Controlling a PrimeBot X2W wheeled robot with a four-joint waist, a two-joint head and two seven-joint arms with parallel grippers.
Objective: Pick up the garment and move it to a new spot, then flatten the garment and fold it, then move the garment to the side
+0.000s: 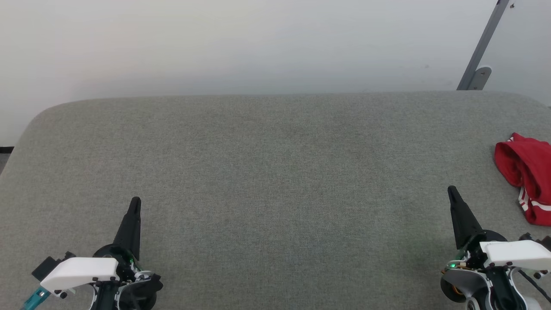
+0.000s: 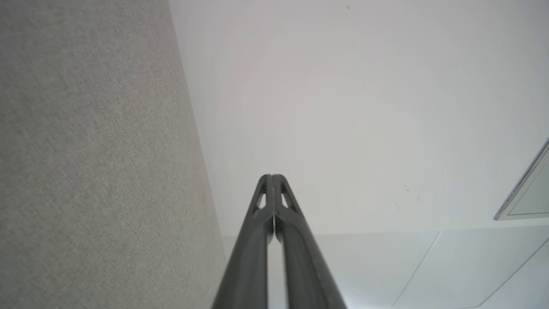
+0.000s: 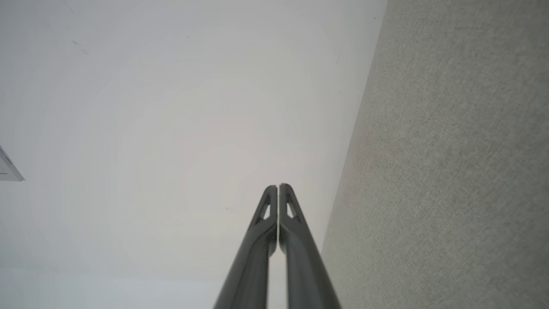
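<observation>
A reach by the right hand (image 1: 453, 191) could be misjudged, since the garment (image 1: 526, 170) lies bunched at the right edge of the grey surface (image 1: 275, 172) and is partly cut off in the head view. Several layers might be pinched at once, or the heap nudged over the edge. The right hand and the left hand (image 1: 135, 202) are both seen with fingers pressed together and nothing held. The garment lies beyond them.

A grey fabric-covered table (image 1: 267, 163) with rounded far corners is stretching across the head view. A plain white wall (image 1: 241, 43) is rising behind it, and a grey metal bar (image 1: 483, 43) is slanting up that wall at the upper right.
</observation>
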